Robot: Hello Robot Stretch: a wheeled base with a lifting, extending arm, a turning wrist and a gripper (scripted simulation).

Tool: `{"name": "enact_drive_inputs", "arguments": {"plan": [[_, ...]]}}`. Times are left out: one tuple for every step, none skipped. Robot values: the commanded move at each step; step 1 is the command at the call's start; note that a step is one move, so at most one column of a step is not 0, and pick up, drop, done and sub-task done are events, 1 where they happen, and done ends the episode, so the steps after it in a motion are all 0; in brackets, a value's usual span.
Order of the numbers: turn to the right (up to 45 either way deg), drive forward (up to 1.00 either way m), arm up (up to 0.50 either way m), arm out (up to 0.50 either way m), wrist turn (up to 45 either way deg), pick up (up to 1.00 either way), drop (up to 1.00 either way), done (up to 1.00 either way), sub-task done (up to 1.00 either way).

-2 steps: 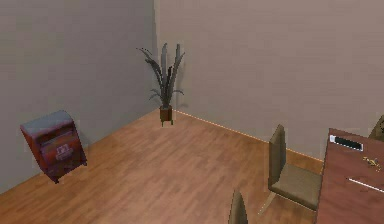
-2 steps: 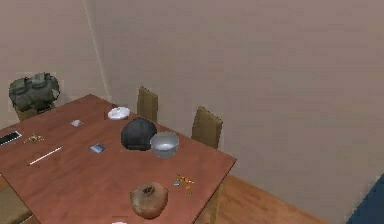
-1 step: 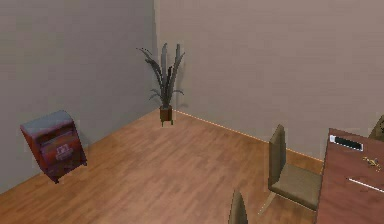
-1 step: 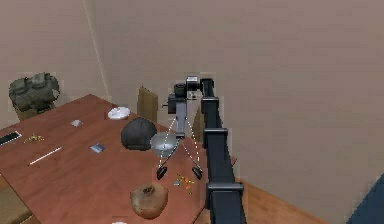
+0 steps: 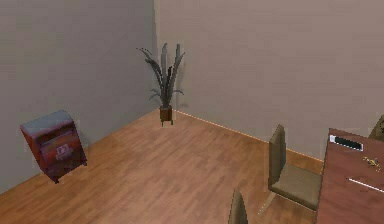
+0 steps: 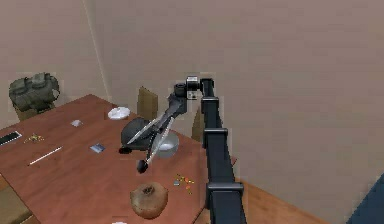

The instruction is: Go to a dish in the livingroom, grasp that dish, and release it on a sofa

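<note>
On the brown table point(image 6: 70, 175) a grey shallow dish point(image 6: 166, 146) lies beside a darker rounded bowl-like thing point(image 6: 133, 128). A small white dish point(image 6: 120, 113) sits farther back. My arm point(image 6: 218, 160) rises from the bottom edge, and the gripper point(image 6: 136, 158) reaches down to the left across these dishes. With the dishes lying right behind its fingers, I cannot tell whether it holds anything or touches them.
The table also carries a brown round thing point(image 6: 150, 200), a phone point(image 6: 10, 138), a pen point(image 6: 45, 155) and small bits. A green bag point(image 6: 35, 92) sits behind it. Ahead are a potted plant point(image 5: 165, 85), a red cabinet point(image 5: 55, 145), chairs point(image 5: 290, 170) and the table's end point(image 5: 355, 175), with open wood floor between.
</note>
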Motion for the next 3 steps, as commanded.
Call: {"name": "enact_drive_inputs", "arguments": {"plan": [[0.0,0.0,0.0,0.0,45.0,0.0,0.0,0.0,0.0],[0.0,0.0,0.0,0.0,45.0,0.0,0.0,0.0,0.0],[0.0,0.0,0.0,0.0,3.0,0.0,0.0,0.0,0.0]]}}
